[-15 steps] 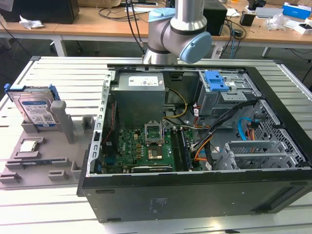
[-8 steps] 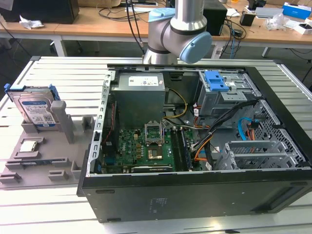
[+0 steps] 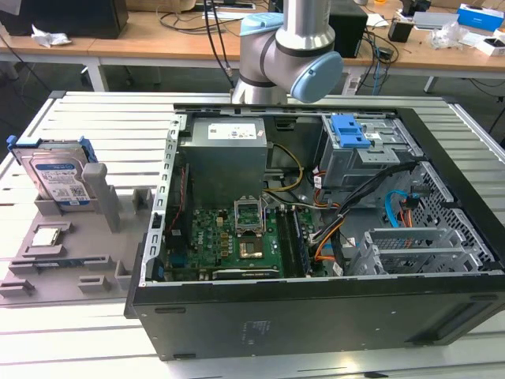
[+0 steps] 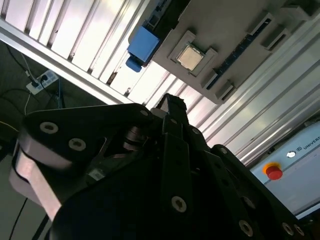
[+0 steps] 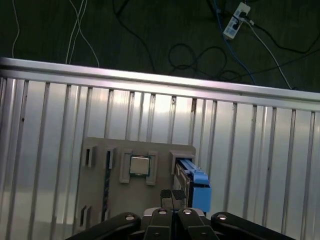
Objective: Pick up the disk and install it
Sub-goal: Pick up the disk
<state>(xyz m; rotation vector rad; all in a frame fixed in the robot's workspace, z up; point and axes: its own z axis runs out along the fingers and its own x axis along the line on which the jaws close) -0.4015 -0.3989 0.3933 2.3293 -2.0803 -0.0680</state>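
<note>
Silver tubular arm [image 3: 304, 28], pale-blue joint caps [image 3: 316, 76]; matte black gripper [image 5: 172, 196] linkages dotted with round silver screws [image 4: 179, 202].

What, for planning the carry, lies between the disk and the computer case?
In the exterior view, the grey holder tray: its upright post beside the disk and slots, nearly up to the computer case.

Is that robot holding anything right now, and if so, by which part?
Nothing. The gripper is shut and empty, and the disk stands upright in the gray holder, apart from it.

Silver metal disk [image 3: 57, 180] framed in blue plastic; matt grey plastic holder [image 3: 87, 246]
</note>
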